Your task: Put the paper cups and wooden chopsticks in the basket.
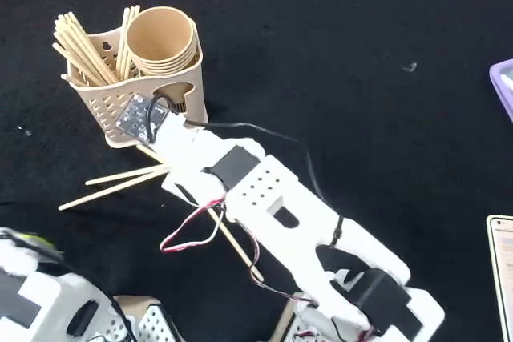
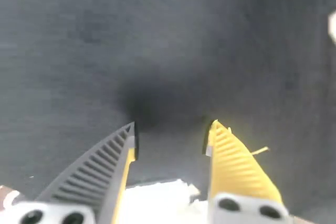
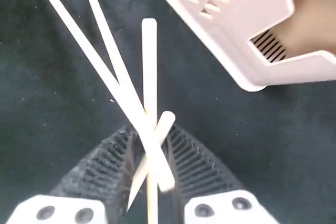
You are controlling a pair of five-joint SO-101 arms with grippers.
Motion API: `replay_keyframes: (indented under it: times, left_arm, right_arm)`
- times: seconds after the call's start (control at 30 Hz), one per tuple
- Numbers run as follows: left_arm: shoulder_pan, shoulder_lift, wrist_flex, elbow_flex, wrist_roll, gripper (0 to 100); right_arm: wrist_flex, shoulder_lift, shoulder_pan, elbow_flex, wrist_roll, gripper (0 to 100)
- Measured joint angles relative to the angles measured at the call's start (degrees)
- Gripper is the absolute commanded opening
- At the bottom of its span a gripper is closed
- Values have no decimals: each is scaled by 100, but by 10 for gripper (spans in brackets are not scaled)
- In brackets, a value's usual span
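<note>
The beige basket (image 1: 120,102) stands at the table's back left and holds a stack of paper cups (image 1: 160,38) and several wooden chopsticks (image 1: 80,46). More chopsticks (image 1: 116,182) lie crossed on the black cloth just in front of it. My right gripper (image 3: 152,132) is down at the basket's (image 3: 236,35) front corner, shut on three crossed chopsticks (image 3: 149,77) between its black ribbed fingers. In the high view that arm's wrist (image 1: 148,122) hides the fingertips. My left gripper (image 2: 172,127) hangs open over bare black cloth, nothing between its fingers; that arm (image 1: 48,302) is at the front left corner.
A purple tray edge (image 1: 503,86) and a white card (image 1: 501,270) lie at the table's right edge. The right arm's white body (image 1: 280,214) with loose red and black wires crosses the front middle. One long chopstick (image 1: 236,250) runs under it.
</note>
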Motion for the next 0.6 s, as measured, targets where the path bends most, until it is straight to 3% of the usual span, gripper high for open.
replay_keyframes:
  times: [0.17, 0.6]
  left_arm:
    - [519, -9, -457, 633, -237, 223]
    - [554, -229, -826, 976, -158, 223]
  right_arm:
    - [9, -440, 9, -44, 9, 11]
    - [879, -809, 0, -2084, 9, 11]
